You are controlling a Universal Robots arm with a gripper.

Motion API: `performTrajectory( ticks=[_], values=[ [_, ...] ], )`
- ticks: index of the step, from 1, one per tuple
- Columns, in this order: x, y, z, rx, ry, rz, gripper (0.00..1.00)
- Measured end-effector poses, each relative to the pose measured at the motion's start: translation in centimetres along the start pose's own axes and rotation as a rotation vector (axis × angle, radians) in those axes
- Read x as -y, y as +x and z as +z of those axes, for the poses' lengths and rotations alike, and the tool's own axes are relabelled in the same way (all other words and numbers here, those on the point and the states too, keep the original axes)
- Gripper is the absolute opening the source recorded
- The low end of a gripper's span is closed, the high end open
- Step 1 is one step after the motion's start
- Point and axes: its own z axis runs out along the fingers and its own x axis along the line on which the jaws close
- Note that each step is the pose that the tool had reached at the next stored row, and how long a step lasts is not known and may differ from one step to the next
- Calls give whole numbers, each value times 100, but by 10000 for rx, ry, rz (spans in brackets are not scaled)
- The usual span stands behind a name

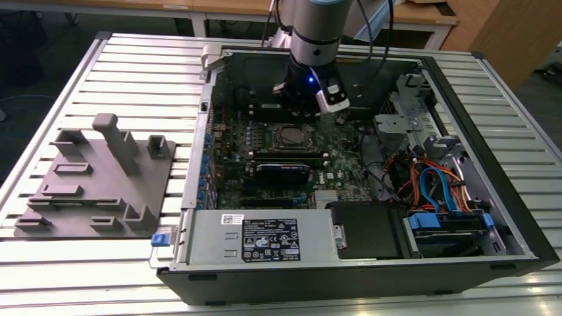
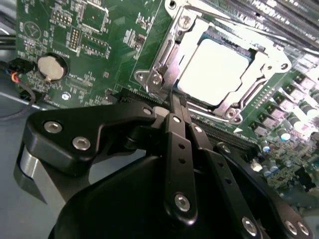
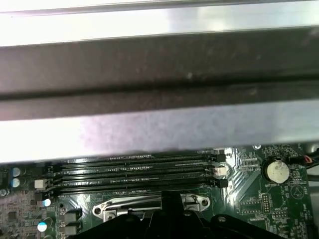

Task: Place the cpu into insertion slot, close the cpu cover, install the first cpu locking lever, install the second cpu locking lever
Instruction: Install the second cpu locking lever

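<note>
From my station I see the open computer case (image 1: 491,197) lying on a workbench (image 1: 114,59) of pale ribbed metal slats. A grey moulded fixture tray (image 1: 88,191) sits on the slats at the exterior view's left. Behind the bench stand wooden tables (image 1: 422,16), with grey floor (image 1: 536,99) at the exterior view's right. The light is even and bright.

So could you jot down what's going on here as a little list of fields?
scene: open black computer case on a slatted metal table
cpu: silvery square chip seated in the insertion slot
cpu cover: thin silvery metal frame lying closed around the chip
gripper: black gripper, shut, tip at the frame's edge
</note>
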Motion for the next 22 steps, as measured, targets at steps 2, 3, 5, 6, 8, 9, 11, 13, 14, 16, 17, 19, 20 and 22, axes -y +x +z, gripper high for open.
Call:
performTrajectory(
  ticks=[2, 3, 5, 6, 8, 9, 11, 13, 14, 16, 17, 19, 20, 22],
  values=[
    [-4, 0, -30, 4, 37, -1, 10],
    [-5, 0, -42, 6, 73, 0, 10],
    [-6, 0, -52, 30, 320, -4, 10],
    [-6, 0, -53, 44, 501, -7, 10],
    [-6, 0, -54, 73, 803, -13, 10],
    [-6, 0, -53, 73, 818, -14, 10],
    [-6, 0, -54, 73, 820, -14, 10],
    [-6, 0, -54, 74, 822, -13, 10],
    [-6, 0, -54, 74, 823, -13, 10],
    [-3, 0, -54, 74, 823, -12, 10],
    [1, 0, -54, 74, 823, -13, 10],
    [15, -2, -56, 74, 823, -14, 10],
    [23, -3, -57, 74, 822, -14, 10],
    [35, -4, -58, 74, 822, -15, 10]
  ],
)
